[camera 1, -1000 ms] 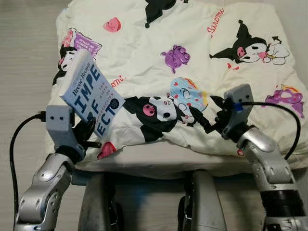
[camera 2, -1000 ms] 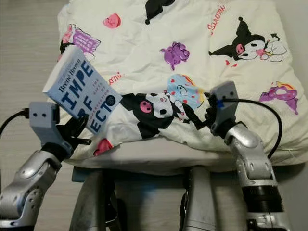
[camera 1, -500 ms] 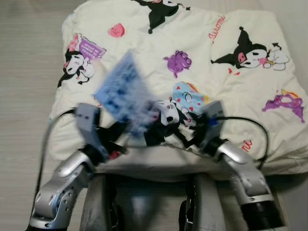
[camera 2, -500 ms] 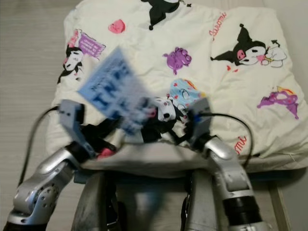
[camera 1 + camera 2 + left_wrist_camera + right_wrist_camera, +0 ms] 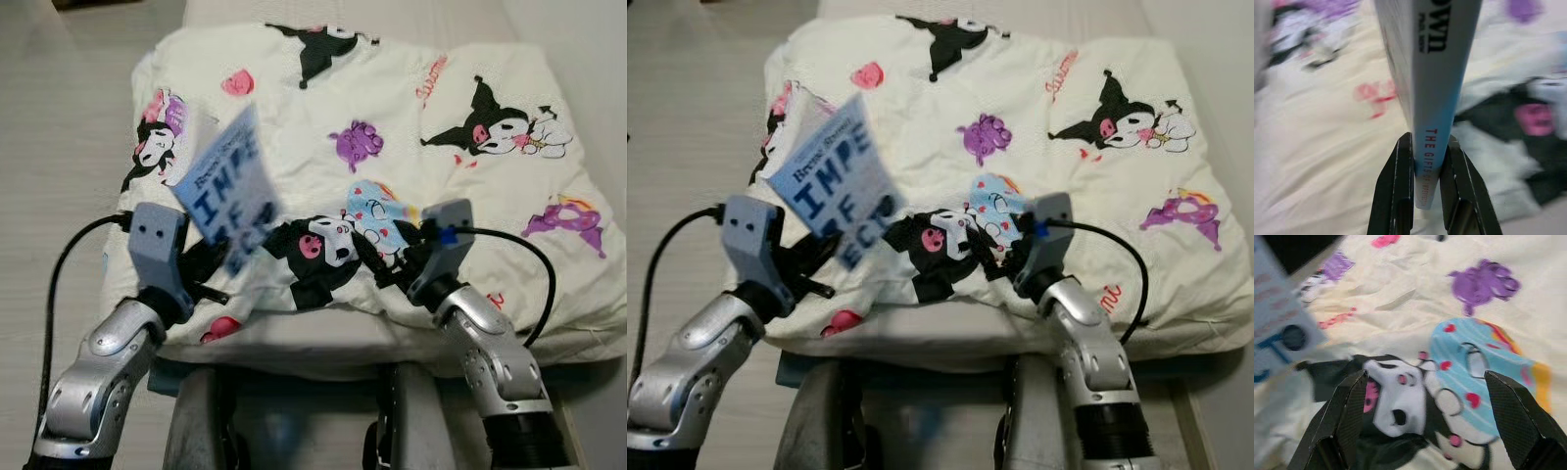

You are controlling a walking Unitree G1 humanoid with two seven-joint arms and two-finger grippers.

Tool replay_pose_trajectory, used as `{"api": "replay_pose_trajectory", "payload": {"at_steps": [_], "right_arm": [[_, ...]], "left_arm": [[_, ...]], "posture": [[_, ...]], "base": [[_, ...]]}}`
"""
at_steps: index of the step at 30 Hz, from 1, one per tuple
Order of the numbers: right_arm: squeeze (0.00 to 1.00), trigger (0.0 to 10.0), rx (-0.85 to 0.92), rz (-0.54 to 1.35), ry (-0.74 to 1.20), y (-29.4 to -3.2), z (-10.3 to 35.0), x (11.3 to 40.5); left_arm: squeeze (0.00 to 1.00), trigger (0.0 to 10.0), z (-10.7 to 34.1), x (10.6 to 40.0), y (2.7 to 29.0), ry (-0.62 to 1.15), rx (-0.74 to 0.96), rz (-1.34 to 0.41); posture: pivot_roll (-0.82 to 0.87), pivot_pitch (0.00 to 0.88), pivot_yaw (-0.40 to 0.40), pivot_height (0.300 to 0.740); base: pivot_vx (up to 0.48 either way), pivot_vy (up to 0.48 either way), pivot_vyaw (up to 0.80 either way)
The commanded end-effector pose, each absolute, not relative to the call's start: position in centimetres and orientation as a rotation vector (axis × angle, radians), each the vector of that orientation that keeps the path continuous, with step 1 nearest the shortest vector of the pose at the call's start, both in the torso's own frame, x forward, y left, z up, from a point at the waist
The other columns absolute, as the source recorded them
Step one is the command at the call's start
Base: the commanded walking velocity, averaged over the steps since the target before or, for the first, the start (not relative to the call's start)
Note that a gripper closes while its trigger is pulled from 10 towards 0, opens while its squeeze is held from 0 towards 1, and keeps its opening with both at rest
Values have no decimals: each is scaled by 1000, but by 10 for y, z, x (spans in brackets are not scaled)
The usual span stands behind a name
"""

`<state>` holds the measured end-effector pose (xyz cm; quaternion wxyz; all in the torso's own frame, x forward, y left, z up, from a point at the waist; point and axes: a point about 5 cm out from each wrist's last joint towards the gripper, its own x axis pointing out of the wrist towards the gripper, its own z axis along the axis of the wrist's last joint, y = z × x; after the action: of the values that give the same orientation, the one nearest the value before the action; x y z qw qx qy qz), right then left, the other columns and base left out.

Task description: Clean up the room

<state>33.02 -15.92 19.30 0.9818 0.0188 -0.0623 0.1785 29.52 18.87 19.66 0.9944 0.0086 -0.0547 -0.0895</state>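
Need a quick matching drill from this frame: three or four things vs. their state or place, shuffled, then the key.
Column 1:
1. left gripper
2. right gripper
3. book
4. quilt

Column 2:
A. cream, printed with cartoon figures, spread under both arms
B. light blue, held up tilted above the bedding
C. jaws wide apart, nothing between them, over the print
D. jaws clamped on the spine

Pairs: 1-D, 2-C, 3-B, 4-A
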Motion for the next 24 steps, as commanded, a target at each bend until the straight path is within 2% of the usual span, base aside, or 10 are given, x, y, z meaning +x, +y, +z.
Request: {"api": "replay_pose_trajectory", "payload": {"at_steps": [1,4,10,24], "right_arm": [[0,10000,25,304,-75,-164,177,327],[0,10000,105,213,-61,-171,168,325],[0,10000,150,140,-52,-175,159,322],[0,10000,141,136,-45,-165,154,321]], "left_arm": [[0,10000,187,294,191,-73,16,-137],[0,10000,176,293,180,-52,63,-161],[0,10000,157,295,179,-11,96,-90],[0,10000,143,296,172,-33,158,-59]], "posture": [[1,286,12,566],[-2,258,17,566],[-13,221,25,580],[-32,186,19,640]], "base": [[0,0,0],[0,0,0],[0,0,0],[0,0,0]]}}
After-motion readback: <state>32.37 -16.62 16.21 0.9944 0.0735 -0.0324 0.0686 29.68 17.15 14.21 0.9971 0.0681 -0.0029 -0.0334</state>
